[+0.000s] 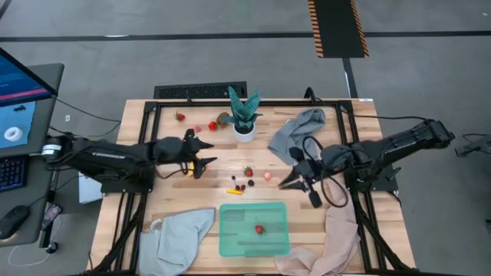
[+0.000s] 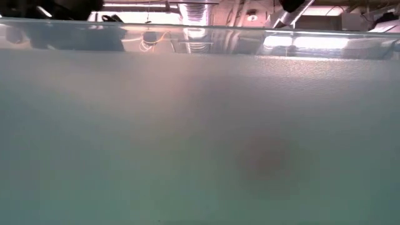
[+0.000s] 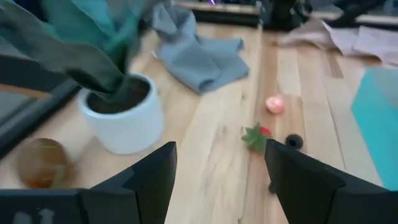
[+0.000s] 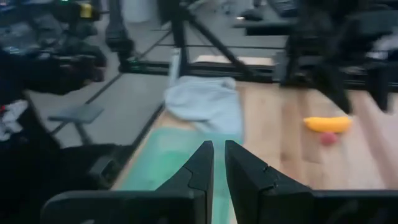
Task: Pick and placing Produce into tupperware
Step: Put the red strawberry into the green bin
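left gripper [image 1: 205,163]: spread, empty
strawberry [image 1: 248,172]: lies ahead, toward table centre, nearer this arm
right gripper [image 1: 285,184]: clenched, empty

Even overhead light, blurred wrist views

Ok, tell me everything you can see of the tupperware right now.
The tupperware is a shallow, translucent mint-green plastic rectangle with rounded corners, lying flat and open at the table's near edge, between two cloths. One strawberry sits inside, right of centre; otherwise it looks empty. The pinkish cloth seems to touch its right corner. Neither gripper touches it. In the low view its wall fills nearly the whole picture.
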